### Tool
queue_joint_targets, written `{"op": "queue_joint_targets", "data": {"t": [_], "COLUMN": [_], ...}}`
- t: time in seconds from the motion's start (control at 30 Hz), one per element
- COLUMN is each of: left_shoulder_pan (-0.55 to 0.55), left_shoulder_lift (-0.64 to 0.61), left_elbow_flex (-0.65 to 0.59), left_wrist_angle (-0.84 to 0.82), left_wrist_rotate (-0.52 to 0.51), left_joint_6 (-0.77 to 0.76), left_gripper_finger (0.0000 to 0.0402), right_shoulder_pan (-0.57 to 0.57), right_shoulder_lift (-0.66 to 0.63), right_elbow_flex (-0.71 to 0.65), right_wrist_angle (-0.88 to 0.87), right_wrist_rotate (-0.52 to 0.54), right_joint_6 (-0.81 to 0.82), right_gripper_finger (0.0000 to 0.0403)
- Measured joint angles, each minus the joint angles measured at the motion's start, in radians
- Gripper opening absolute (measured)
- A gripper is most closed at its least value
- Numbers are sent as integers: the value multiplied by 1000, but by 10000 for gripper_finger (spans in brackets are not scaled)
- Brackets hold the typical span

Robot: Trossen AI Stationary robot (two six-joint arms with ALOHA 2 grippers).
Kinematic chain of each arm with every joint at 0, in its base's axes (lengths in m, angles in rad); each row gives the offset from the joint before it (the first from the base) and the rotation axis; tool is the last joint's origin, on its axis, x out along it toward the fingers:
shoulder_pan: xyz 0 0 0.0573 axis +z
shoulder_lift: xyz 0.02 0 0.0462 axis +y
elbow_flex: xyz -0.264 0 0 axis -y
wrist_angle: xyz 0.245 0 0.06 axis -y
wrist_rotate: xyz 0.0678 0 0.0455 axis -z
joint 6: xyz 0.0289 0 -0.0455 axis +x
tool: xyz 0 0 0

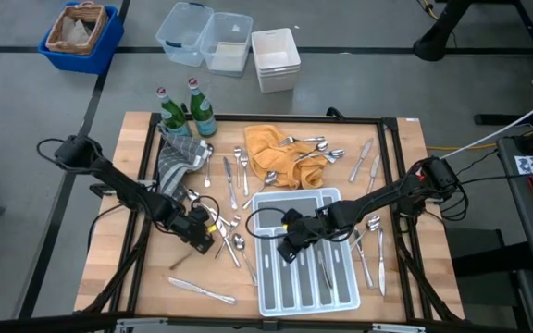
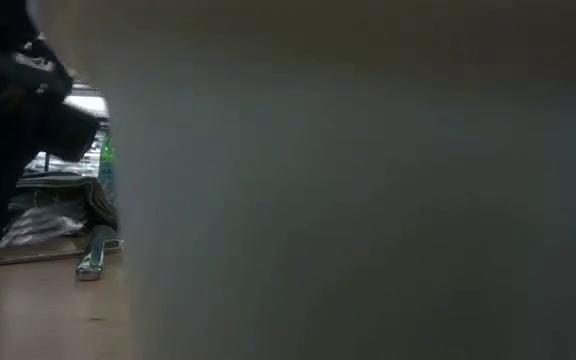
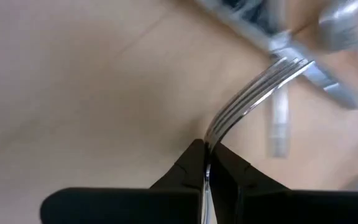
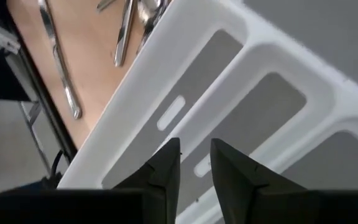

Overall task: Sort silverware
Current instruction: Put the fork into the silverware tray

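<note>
1. Over at the table's 9 o'clock side, the left gripper (image 1: 203, 242) is clamped shut on a fork (image 3: 253, 93). The left wrist view shows the shiny handle pinched between the fingers (image 3: 185, 171), with four bright tines sticking out past the tips.
2. Rest of the silverware (image 1: 234, 199) is slim, shiny silver metal, scattered all over the wooden table (image 1: 109, 250): a loose bunch around the centre, just toward 3 o'clock of that gripper; a table knife (image 1: 202, 292) alone near 7 o'clock; some spoons and forks (image 1: 311, 148) lying on the yellow cloth (image 1: 266, 157) at 12 o'clock; a few more pieces (image 1: 370, 250) at 3 o'clock, beside the tray.
3. White compartmented tray (image 1: 336, 301) sits around 5 o'clock with one piece already lying in its slots.
4. Right gripper (image 1: 287, 248) hangs over the tray's 9 o'clock edge, fingers (image 4: 160, 171) a little apart, nothing between them.
5. Two green bottles (image 1: 188, 113) stand at 11 o'clock, touching a grey striped cloth (image 1: 179, 159).
</note>
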Motion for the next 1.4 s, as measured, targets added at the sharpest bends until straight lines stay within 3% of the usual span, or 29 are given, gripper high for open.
{"op": "queue_joint_targets", "data": {"t": [0.2, 0.33, 0.43, 0.57, 0.7, 0.93, 1.17, 1.27, 1.4], "left_shoulder_pan": [73, 128, 169, 213, 248, 278, 317, 348, 389], "left_shoulder_lift": [-113, -146, -146, -125, -82, 42, 127, 141, 142], "left_elbow_flex": [1, 3, 3, 3, 3, 21, 88, 104, 120], "left_wrist_angle": [112, 247, 371, 541, 764, 1144, 1152, 1120, 1046], "left_wrist_rotate": [-9, -70, -167, -385, -547, -607, -703, -726, -726], "left_joint_6": [-47, -77, -100, -87, 44, 318, 181, 102, -18], "left_gripper_finger": [3, 2, 1, 1, 1, 1, 1, 1, 1], "right_shoulder_pan": [0, -1, -1, -1, -18, -103, -180, -192, -190], "right_shoulder_lift": [-14, -58, -108, -184, -242, -268, -267, -267, -267], "right_elbow_flex": [0, 0, 0, 0, 0, -1, 0, 0, 0], "right_wrist_angle": [-7, -29, -81, -181, -227, -102, 100, 157, 181], "right_wrist_rotate": [-56, -58, -26, 95, 219, 245, 253, 335, 527], "right_joint_6": [-100, -201, -283, -388, -439, -539, -536, -536, -537], "right_gripper_finger": [92, 92, 92, 92, 92, 92, 92, 92, 92]}}
